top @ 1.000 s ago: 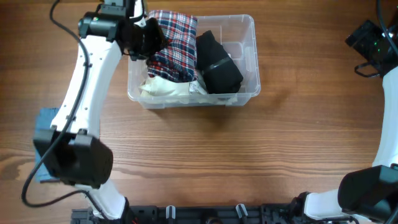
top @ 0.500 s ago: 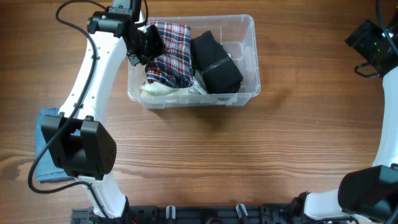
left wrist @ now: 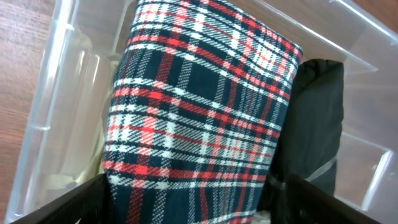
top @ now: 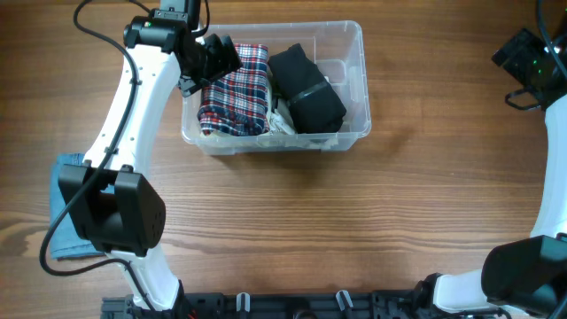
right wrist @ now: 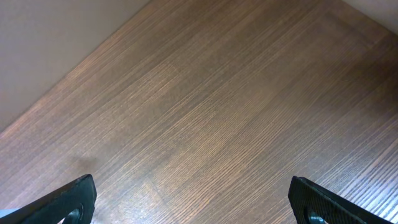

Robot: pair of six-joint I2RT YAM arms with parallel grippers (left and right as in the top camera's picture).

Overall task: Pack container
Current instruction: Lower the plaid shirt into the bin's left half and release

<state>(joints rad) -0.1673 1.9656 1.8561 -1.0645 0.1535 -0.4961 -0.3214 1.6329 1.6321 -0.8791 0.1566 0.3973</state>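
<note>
The clear container (top: 354, 35) stands at the back middle of the table. In it a folded red, white and navy plaid garment (top: 235, 97) lies flat on the left, next to a black garment (top: 308, 89). A cream garment (top: 282, 124) peeks out beneath them. My left gripper (top: 213, 64) hovers over the container's back left corner, open. In the left wrist view its fingers stand wide on either side of the plaid garment (left wrist: 199, 112), beside the black garment (left wrist: 314, 118) and the container wall (left wrist: 56, 74). My right gripper (right wrist: 194, 202) is open over bare wood.
A blue cloth (top: 62, 221) lies at the table's left edge, partly hidden by the left arm. The right arm (top: 554, 177) runs along the far right edge. The arms' bases sit at the front edge.
The left gripper opened and let go of the plaid garment, which settled flat in the container's left half over the cream garment. The right arm has not moved.
</note>
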